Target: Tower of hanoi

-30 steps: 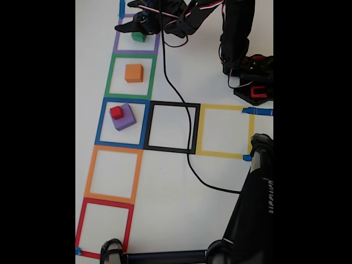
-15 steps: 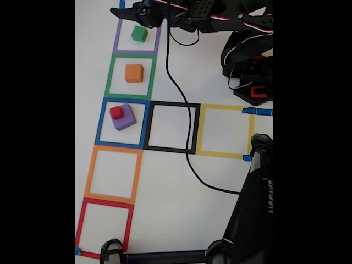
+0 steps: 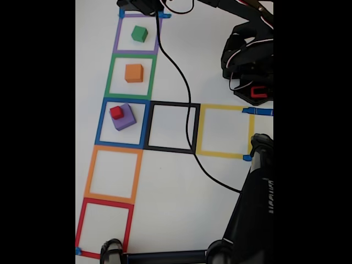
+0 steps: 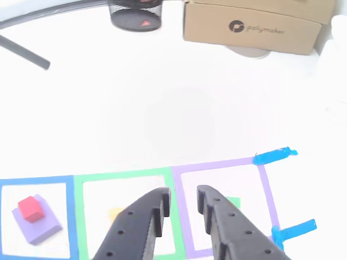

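The tower of hanoi cubes lie in a column of tape squares in the fixed view. The green cube [image 3: 139, 34] sits in the purple square, the orange cube [image 3: 133, 72] in the green square. In the blue square the red cube [image 3: 116, 112] rests on the purple cube [image 3: 124, 117]. My gripper [image 3: 138, 5] hovers at the top edge, just beyond the green cube. In the other view the gripper [image 4: 183, 192] is open with nothing between its fingers, which partly hide the green cube [image 4: 233, 203] and the orange cube [image 4: 115, 214]. The red cube [image 4: 30, 208] stands at far left.
Black [image 3: 171, 127], yellow [image 3: 224, 131], orange [image 3: 113, 174] and red [image 3: 104, 226] tape squares hold nothing. A black cable [image 3: 187, 110] crosses the black square. The arm's base [image 3: 253, 71] is at the right, a black stand [image 3: 253, 209] at lower right. A cardboard box [image 4: 249, 21] and mesh cup [image 4: 135, 13] stand beyond.
The gripper, which partly covered the green cube a second ago, has pulled back toward the top edge, leaving the cube in the purple square. The cable has swung right.
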{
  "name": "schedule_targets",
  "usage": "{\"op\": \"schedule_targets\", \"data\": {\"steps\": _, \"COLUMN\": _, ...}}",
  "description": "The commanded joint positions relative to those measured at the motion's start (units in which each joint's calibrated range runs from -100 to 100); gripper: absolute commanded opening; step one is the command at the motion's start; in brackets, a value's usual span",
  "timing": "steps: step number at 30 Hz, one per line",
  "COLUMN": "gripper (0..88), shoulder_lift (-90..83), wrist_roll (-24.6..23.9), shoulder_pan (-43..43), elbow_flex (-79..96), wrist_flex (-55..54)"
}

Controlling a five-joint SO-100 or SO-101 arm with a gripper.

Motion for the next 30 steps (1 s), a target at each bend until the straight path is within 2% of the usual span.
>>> {"op": "schedule_targets", "data": {"steps": 1, "gripper": 0.9, "shoulder_lift": 0.6, "wrist_roll": 0.0, "shoulder_pan": -5.7, "elbow_flex": -14.4, "wrist_flex": 14.7}}
{"op": "schedule_targets", "data": {"steps": 11, "gripper": 0.9, "shoulder_lift": 4.8, "wrist_roll": 0.0, "shoulder_pan": -18.7, "elbow_flex": -31.4, "wrist_flex": 31.5}}
{"op": "schedule_targets", "data": {"steps": 22, "gripper": 1.2, "shoulder_lift": 3.6, "wrist_roll": 0.0, "shoulder_pan": -28.5, "elbow_flex": -31.0, "wrist_flex": 37.2}}
{"op": "schedule_targets", "data": {"steps": 24, "gripper": 3.9, "shoulder_lift": 3.1, "wrist_roll": 0.0, "shoulder_pan": -29.5, "elbow_flex": -29.5, "wrist_flex": 37.1}}
{"op": "schedule_targets", "data": {"steps": 28, "gripper": 16.2, "shoulder_lift": 1.8, "wrist_roll": 0.0, "shoulder_pan": -29.0, "elbow_flex": -22.8, "wrist_flex": 33.4}}
{"op": "schedule_targets", "data": {"steps": 30, "gripper": 18.3, "shoulder_lift": 0.7, "wrist_roll": 0.0, "shoulder_pan": -28.1, "elbow_flex": -16.8, "wrist_flex": 29.3}}
